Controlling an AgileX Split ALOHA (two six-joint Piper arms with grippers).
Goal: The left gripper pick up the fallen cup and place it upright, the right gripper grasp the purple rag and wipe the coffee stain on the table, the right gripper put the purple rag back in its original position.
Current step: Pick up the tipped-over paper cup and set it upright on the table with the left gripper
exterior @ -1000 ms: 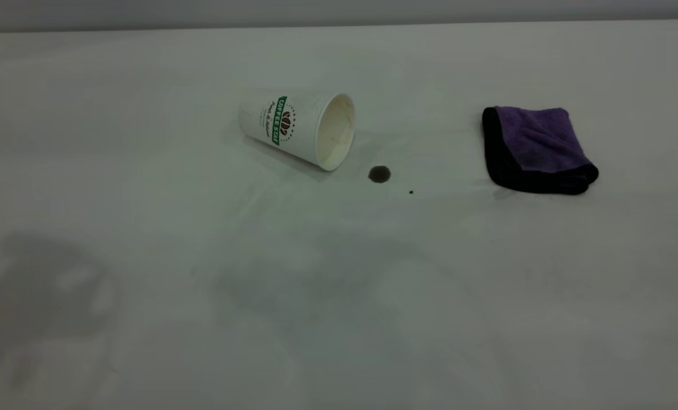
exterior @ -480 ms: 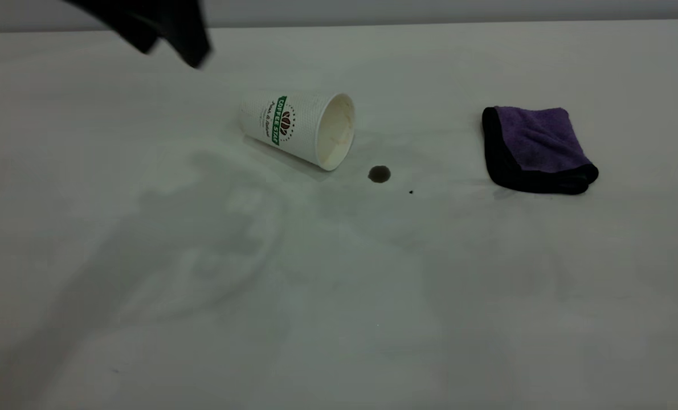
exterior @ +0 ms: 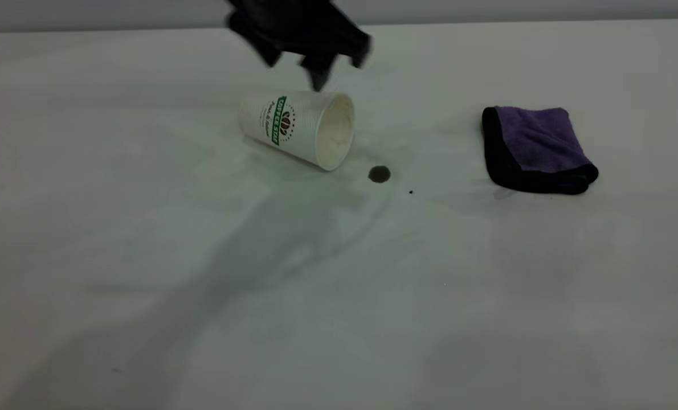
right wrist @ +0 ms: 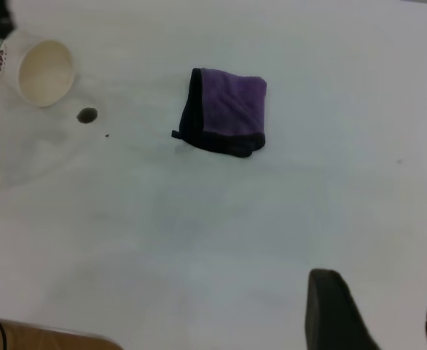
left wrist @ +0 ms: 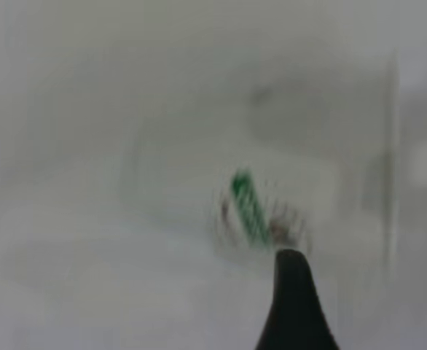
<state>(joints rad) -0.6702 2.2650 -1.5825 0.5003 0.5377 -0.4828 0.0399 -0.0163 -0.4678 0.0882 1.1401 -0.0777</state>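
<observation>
Left gripper above fallen cup

Fingers splayed, released, grasping nothing. Cup on its side on desk; coffee stain just right; purple rag far right. Right gripper partly open.

Plain white matte table, seen from the exterior view. A white textured paper cup with a green band logo lies on its side toward the far middle, its cream-lined mouth turned to the right. Just beside the mouth, slightly nearer, sits a small round dark brown coffee stain; a tiny black speck lies near it to the right. Well apart at far right rests a folded plush purple rag with a thick black edge.
</observation>
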